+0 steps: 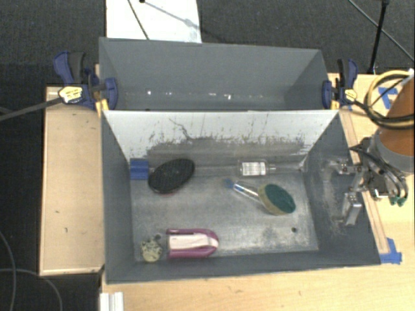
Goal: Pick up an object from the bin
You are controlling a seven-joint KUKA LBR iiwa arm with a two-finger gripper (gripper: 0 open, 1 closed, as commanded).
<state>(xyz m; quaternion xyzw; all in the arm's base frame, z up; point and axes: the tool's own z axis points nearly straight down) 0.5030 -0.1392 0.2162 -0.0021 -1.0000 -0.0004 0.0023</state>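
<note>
My claw hangs over the right wall of the bin, and I cannot tell whether it is apart or together. Nearest to it, right of the floor's middle, lies a round green-headed brush. A purple-and-white case lies by the front-left corner.

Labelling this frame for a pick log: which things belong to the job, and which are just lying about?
Job: grey bin; gripper, at its right wall; round green brush, nearest the gripper, so perhaps the pick.
Lying about: black oval brush; small silver piece; purple and white item; small beige round thing.
</note>
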